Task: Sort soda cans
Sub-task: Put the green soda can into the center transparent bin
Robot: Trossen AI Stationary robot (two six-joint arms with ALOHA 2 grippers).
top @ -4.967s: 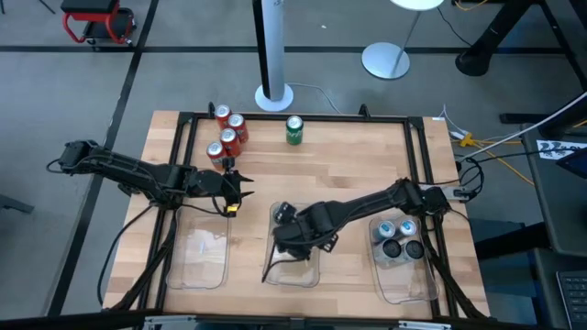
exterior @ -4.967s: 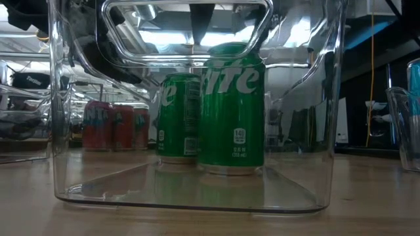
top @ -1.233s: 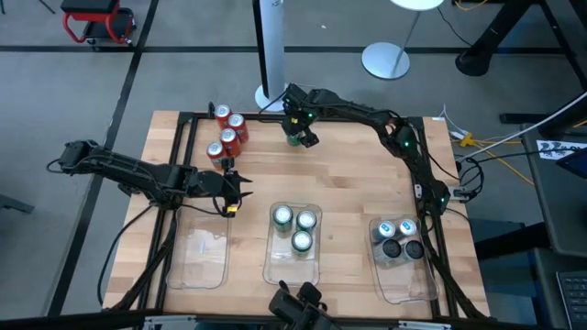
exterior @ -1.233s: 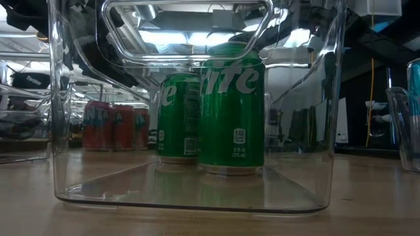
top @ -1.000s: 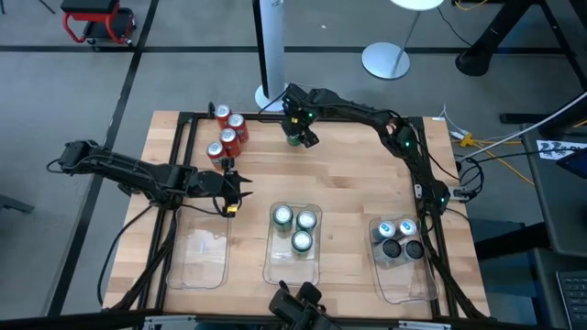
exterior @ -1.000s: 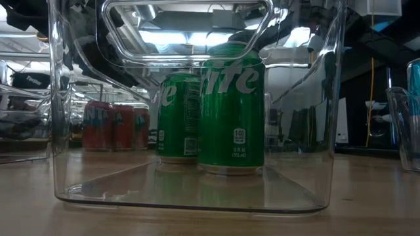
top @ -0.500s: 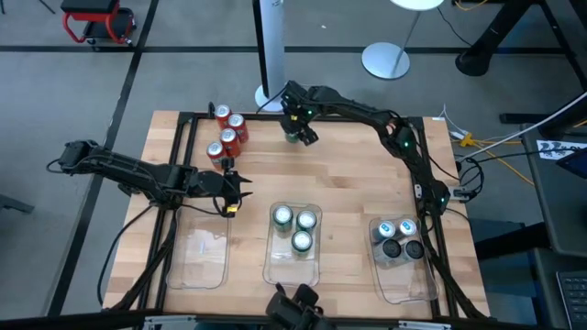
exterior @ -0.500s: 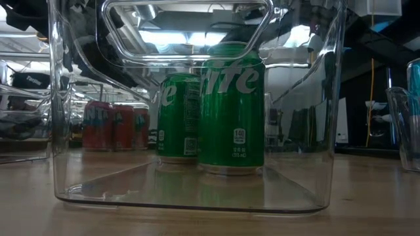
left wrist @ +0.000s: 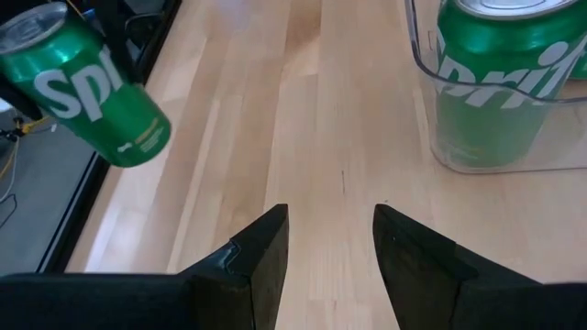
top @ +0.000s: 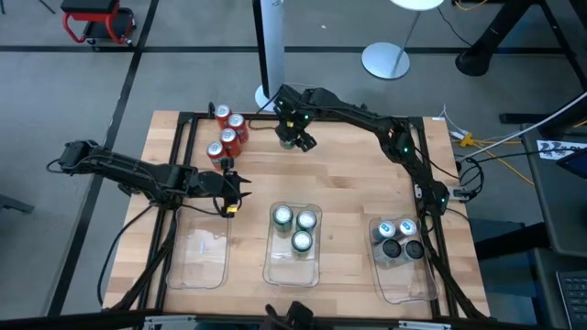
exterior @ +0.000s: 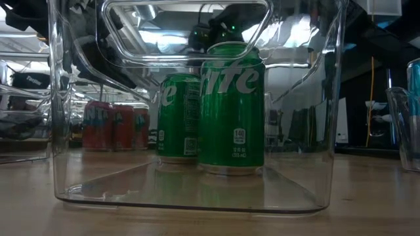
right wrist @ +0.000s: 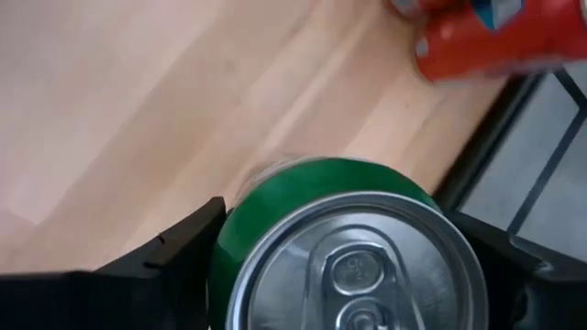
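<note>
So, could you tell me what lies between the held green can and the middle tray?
In the high view, only bare wooden tabletop separates the green can from the middle tray.

The right arm is reaching across to the far edge of the table (top: 367,183), its gripper (top: 293,134) sitting over a green can (top: 289,139). Four red cans (top: 227,134) are clustering at the far left corner. The left gripper (top: 231,190) is hovering just near of them. Three trays are lying along the near edge: the left tray (top: 204,259) bare, the middle tray (top: 293,266) holding three green cans (top: 294,226), the right tray (top: 404,275) holding four blue and dark cans (top: 398,236).
</note>
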